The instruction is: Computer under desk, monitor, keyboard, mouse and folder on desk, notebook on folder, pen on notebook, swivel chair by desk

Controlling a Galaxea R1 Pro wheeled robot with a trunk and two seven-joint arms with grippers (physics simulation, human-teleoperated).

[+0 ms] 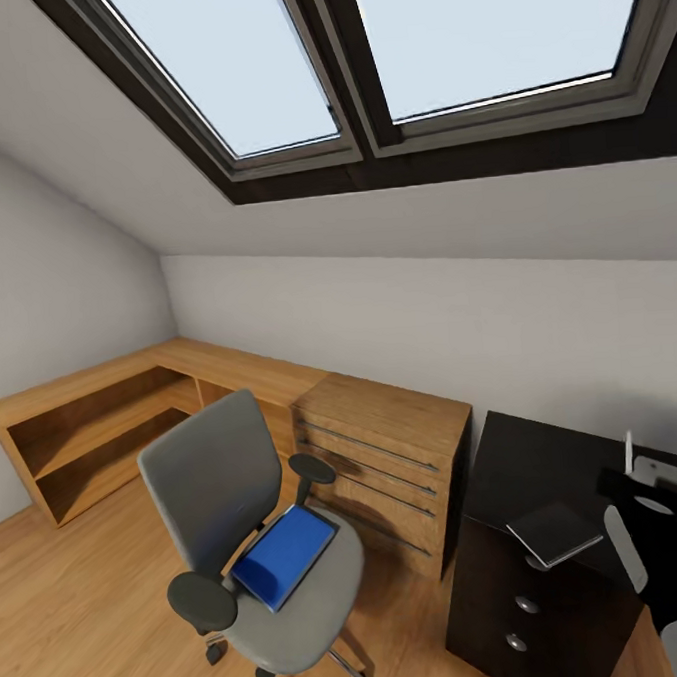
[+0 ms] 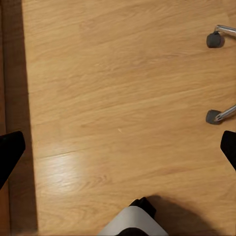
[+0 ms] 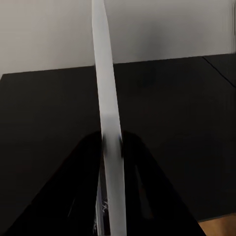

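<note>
Right fingers grip a thin pale slab (image 3: pixel 109 147) edge-on, upright over the black table (image 1: pixel 546 456). Likely not the notebook, but the wrist view shows only the edge, so not sure. In the head view the right gripper (image 1: pixel 643 480) is over the table's right part, with a grey flat item (image 1: pixel 554 532) on the table near the drawer corner; could be the notebook, can't tell.

Left fingers (image 2: pixel 11 152) are spread wide, empty, pointing down at the wood floor (image 2: pixel 113 98), chair castors (image 2: pixel 214 39) close by.

Folder (image 1: pixel 285 556) is on the chair (image 1: pixel 252 524) seat, not on the table yet. The stack needs the folder as base, so my read: park the held item flat on the table, don't stack yet, then fetch the folder.

For the set-down: lay the slab flat before release, keep it back from the table edge over the drawers (image 1: pixel 521 623).

In the way: wooden drawer chest (image 1: pixel 381 466) sits between chair and table. Armrests (image 1: pixel 202 599) flank the folder, so come at it from above or the front. Low wood shelving (image 1: pixel 94 434) along the left wall is well apart. Monitor, keyboard, mouse, pen: not identifiable.
</note>
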